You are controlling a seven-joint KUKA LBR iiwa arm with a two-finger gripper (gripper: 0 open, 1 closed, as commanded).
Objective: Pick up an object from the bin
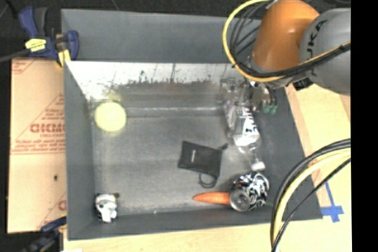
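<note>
Pincer (244, 130) first: it hangs low inside the grey bin (80, 144), on the right side and close to the far wall, at the end of the arm (331, 56) that comes in from the right under its orange cover (283, 32), with yellow and black cables (236, 20) looped around it. From where I stand it reads as a pale, silvery tangle of metal, and I cannot tell whether it is open or closed, nor whether anything is caught in it. Nearest to it is a clear plastic bottle with a black-and-white label and a white cap (257, 166), reaching from right at it toward the near side. A flat black pouch (199, 158) with a thin loop at its near corner lies near it too, to the left and nearer, about mid-floor. Past the bottle, in the near right corner, sits a round thing patterned in black and white (253, 190), and an orange carrot-shaped thing (211, 198) touches it on its left, pointing left along the near wall. Well apart from all this, a pale yellow-green ball (110, 117) rests at the far left of the floor, and a small white figure (106, 208) stands in the near left corner.
</note>
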